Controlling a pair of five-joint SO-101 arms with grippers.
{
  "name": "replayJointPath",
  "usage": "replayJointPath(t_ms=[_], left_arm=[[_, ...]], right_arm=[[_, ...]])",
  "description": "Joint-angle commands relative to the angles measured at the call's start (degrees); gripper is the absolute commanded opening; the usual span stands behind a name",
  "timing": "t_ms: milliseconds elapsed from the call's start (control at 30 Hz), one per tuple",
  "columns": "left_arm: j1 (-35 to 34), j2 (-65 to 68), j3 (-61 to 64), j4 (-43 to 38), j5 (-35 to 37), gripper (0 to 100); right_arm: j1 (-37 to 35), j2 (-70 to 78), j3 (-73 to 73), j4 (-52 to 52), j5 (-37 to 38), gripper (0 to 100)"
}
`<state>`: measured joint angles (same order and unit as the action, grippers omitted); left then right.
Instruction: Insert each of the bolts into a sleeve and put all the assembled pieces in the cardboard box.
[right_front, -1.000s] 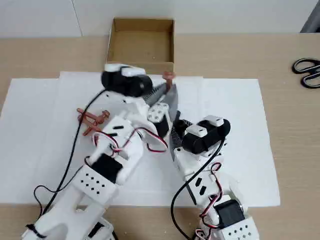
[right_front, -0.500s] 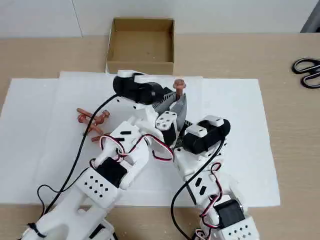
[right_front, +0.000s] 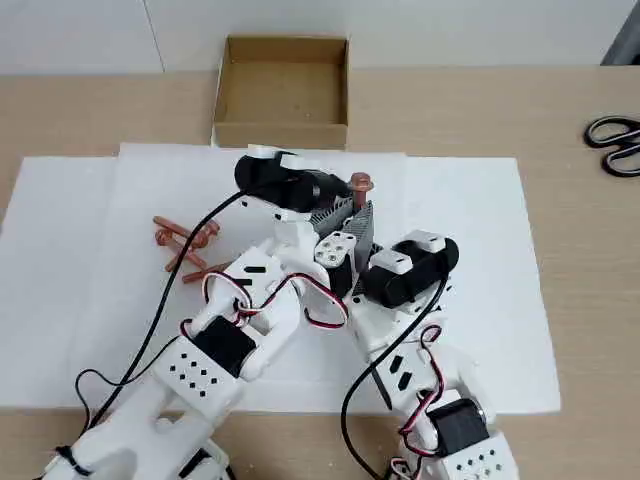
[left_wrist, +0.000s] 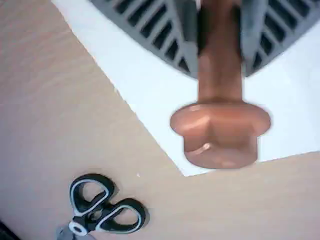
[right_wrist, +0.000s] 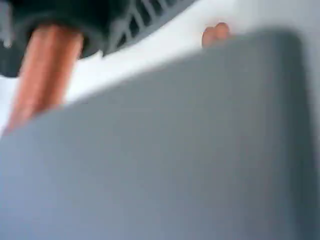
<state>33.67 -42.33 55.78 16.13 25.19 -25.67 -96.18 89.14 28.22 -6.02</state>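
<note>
The left gripper (right_front: 350, 208) is pinching a bolt (right_front: 361, 183) by its shank near the sheet's (right_front: 470, 200) far edge, probably offering it for sleeving. I cannot tell the right gripper's (right_front: 362, 240) grip.

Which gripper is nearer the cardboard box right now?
Left. The left gripper, holding a bolt, is a little short of the cardboard box; the right gripper sits to the right of it, farther from the box.

Left end effector (right_front: 356, 205) clamped shut, wrist just beside the right arm (right_front: 410, 272)
</note>
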Motion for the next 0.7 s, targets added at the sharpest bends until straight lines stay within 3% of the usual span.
replayJointPath(t_ms=[0, 200, 500, 667], left_arm=[[-0.09, -2.29, -1.36, 4.4, -0.09, 1], [-0.09, -4.31, -2.86, 12.75, -0.18, 1], [0.0, -4.04, -2.42, 13.89, -0.18, 1], [0.18, -4.48, -2.24, 17.76, 0.0, 19]], right_arm=[[-0.13, -1.19, -0.53, -1.36, -0.44, 0.4], [-0.13, -1.36, -0.53, -1.36, -0.44, 0.4], [-0.13, -1.36, -0.53, -1.36, -0.44, 0.4], [-0.13, -1.36, -0.53, -1.36, -0.44, 0.4]])
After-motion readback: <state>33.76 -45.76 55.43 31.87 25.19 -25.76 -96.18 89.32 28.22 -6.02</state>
